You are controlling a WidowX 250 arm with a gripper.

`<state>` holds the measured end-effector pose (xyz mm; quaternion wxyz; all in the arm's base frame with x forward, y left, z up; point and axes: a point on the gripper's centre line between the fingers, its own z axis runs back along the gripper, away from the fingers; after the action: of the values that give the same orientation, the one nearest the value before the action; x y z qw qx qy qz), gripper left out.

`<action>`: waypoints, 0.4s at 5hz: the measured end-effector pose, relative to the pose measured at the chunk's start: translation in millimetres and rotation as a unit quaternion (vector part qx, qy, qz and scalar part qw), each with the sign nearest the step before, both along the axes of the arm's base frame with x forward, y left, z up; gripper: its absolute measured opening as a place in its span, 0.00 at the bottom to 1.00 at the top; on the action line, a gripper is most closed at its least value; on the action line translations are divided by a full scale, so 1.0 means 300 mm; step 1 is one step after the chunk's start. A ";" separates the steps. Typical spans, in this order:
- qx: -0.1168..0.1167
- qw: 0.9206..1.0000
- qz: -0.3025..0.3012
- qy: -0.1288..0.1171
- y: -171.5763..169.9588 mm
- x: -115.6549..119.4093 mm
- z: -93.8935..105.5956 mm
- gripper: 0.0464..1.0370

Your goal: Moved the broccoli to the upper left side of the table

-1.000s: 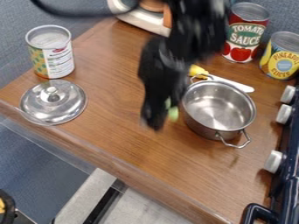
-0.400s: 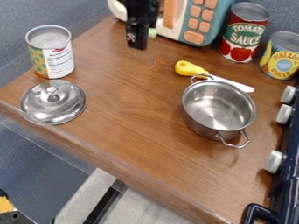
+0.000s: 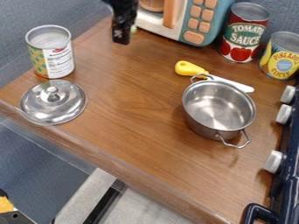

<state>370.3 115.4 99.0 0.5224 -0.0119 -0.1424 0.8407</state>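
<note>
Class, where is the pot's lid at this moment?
The lid lies on the table's left side in the camera view, just below the white-labelled can.

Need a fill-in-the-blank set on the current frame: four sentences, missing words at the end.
The gripper hangs near the view's ____ edge.
The utensil beside the pot has a ____ handle.
In all, ____ cans stand on the counter.
Left of the pot lies a metal ____.

Missing words: top; yellow; three; lid.

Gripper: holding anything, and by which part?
Probably the broccoli: a bit of green peeks out beside the gripper. Which part is held can't be told.
</note>
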 end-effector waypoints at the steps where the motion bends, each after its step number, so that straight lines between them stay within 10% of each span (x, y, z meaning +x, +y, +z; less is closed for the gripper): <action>1: 0.001 1.000 0.015 0.008 0.066 0.030 -0.046 0.63; 2: -0.007 0.999 0.024 0.030 0.148 0.047 -0.106 0.63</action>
<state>384.4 159.7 67.1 0.5063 0.0130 -0.1209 0.8537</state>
